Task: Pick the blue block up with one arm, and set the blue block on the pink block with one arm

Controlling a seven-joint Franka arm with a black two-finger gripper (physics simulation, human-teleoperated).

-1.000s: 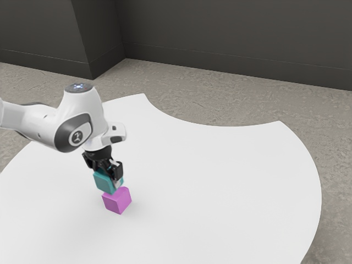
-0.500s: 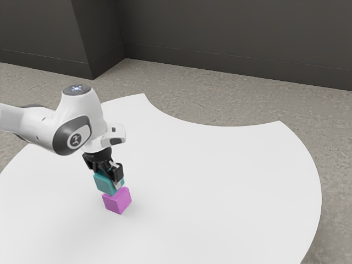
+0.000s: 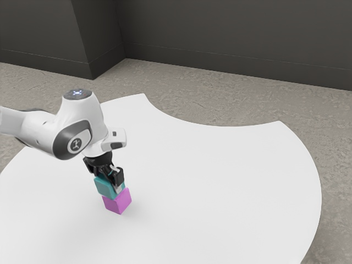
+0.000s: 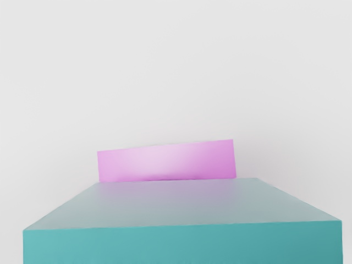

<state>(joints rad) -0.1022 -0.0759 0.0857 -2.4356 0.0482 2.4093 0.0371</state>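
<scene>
Noted gripper (image 3: 111,177) clamped on blue block (image 3: 104,187), set atop pink block (image 3: 117,202), seemingly touching, slightly off-centre on it. Judged pick-up done, placing nearly so; left: letting go, backing off.

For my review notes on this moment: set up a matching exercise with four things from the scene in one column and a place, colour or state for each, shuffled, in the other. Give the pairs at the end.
Things
1. blue block
2. pink block
3. tool
4. table

Descriptions
A. white, with a curved edge
B. shut on a block, pointing down
C. stands on the table, the lower of the two blocks
D. held from two sides, directly over the other block

Pairs: 1-D, 2-C, 3-B, 4-A
</scene>
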